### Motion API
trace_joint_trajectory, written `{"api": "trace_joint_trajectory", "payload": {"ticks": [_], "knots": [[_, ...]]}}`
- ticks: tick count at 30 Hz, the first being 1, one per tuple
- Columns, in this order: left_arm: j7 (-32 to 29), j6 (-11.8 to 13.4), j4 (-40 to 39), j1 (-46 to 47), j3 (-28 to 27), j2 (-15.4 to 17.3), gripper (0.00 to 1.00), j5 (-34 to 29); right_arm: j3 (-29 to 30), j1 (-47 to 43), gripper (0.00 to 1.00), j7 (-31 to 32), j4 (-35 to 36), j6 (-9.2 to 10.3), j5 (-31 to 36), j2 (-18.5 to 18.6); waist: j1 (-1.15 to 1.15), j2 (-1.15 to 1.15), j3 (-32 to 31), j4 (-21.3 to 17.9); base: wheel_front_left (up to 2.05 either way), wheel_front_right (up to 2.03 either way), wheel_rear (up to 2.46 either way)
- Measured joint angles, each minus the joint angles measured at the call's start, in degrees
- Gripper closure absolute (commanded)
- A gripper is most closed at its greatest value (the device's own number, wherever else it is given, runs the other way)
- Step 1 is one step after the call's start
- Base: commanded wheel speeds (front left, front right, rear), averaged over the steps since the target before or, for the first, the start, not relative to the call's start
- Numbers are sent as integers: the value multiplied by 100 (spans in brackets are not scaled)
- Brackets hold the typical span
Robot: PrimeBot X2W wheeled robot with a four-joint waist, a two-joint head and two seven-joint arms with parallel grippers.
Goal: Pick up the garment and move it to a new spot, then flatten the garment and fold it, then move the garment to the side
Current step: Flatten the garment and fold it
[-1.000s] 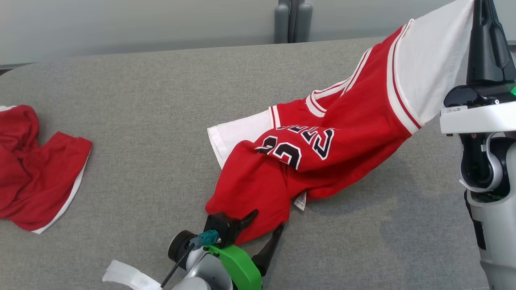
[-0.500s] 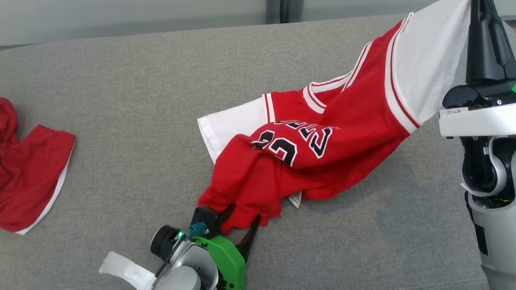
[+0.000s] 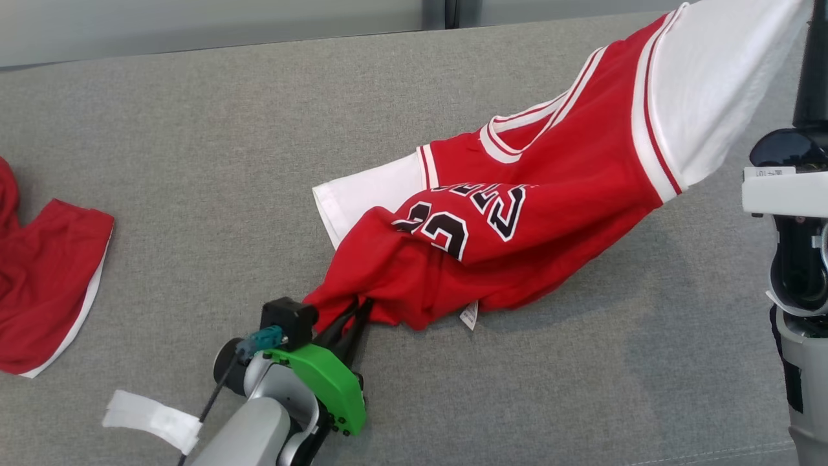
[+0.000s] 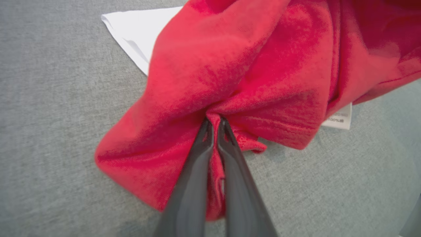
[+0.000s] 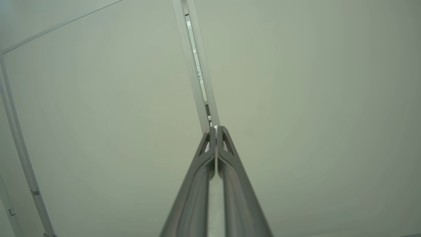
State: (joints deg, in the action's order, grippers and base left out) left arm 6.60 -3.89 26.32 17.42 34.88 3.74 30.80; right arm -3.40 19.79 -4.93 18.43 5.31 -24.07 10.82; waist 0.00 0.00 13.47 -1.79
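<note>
near the desk (image 3: pixel 194 162) front edge, left hand (image 4: pixel 213 121) clamps the garment (image 3: pixel 517 259) by its hem; right hand (image 5: pixel 213 129) pinches the white sleeve. looks soft, light, floppy: corners hold best.

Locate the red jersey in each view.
Head view: jersey spans centre to upper right.
Left wrist view: jersey upper middle, pinched by left gripper.
Right wrist view: white sliver, apparently jersey sleeve, inside right gripper.
Shared landmark: white care label, head and left wrist views.
</note>
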Motion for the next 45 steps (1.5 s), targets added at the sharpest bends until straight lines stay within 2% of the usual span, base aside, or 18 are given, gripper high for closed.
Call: {"api": "trace_joint_trajectory", "payload": {"ticks": [8, 14, 18, 20, 21, 23, 27, 29, 34, 39, 41, 42, 45], "knots": [[11, -324, -1428, -229, -349, 357, 100, 932, 481, -285, 100, -223, 394, 63, -131, -70, 0, 0, -237, 125, 0, 0, 0], [-3, -367, -3018, -447, -421, 739, 100, 1661, 550, -396, 100, -259, 824, 62, -528, -223, 0, 0, -491, 232, 0, 0, 0], [-105, -367, -4064, -470, -625, 1113, 100, 2186, 546, -408, 100, -199, 1165, 59, -829, -323, 0, 0, -635, 260, 0, 0, 0], [-220, -367, -4286, -471, -880, 1300, 100, 2334, 548, -462, 100, -103, 1196, 59, -875, -337, 0, 0, -668, 255, 0, 0, 0], [-322, -366, -4297, -471, -1049, 1451, 100, 2394, 545, -531, 100, -33, 1191, 60, -878, -336, 0, 0, -670, 244, 0, 0, 0], [-567, -365, -4259, -482, -1239, 1619, 100, 2900, 515, -684, 100, 87, 1113, 67, -970, -361, 0, 0, -646, 219, 0, 0, 0], [-1199, -353, -3459, -541, -1271, 1651, 100, 3572, 380, -986, 100, 366, 653, 92, -1087, -380, 0, 0, -528, 161, 0, 0, 0], [-1473, -216, -2959, -602, -1238, 1651, 100, 3806, 267, -1102, 100, 485, 308, 92, -1079, -396, 0, 0, -452, 126, 0, 0, 0], [-1828, 7, -2084, -480, -1043, 1564, 100, 3778, 171, -1214, 100, 548, -428, 93, -916, -370, 0, 0, -226, 15, 0, 0, 0], [-1711, 122, -1529, 255, -970, 1535, 100, 2989, 99, -1197, 100, 438, -833, 93, -698, -374, 0, 0, 12, -96, 0, 0, 0], [-1539, 223, -1299, 498, -949, 1515, 51, 2624, 63, -1178, 100, 338, -960, 93, -650, -407, 0, 0, 99, -129, 0, 0, 0], [-1474, 241, -1196, 569, -917, 1515, 0, 2460, 47, -1155, 100, 292, -1017, 93, -651, -434, 0, 0, 135, -141, 0, 0, 0], [-1402, 292, -915, 620, -692, 1533, 0, 2026, 13, -1067, 100, 142, -1147, 92, -645, -530, 1, 0, 211, -152, 0, 0, 0]]}}
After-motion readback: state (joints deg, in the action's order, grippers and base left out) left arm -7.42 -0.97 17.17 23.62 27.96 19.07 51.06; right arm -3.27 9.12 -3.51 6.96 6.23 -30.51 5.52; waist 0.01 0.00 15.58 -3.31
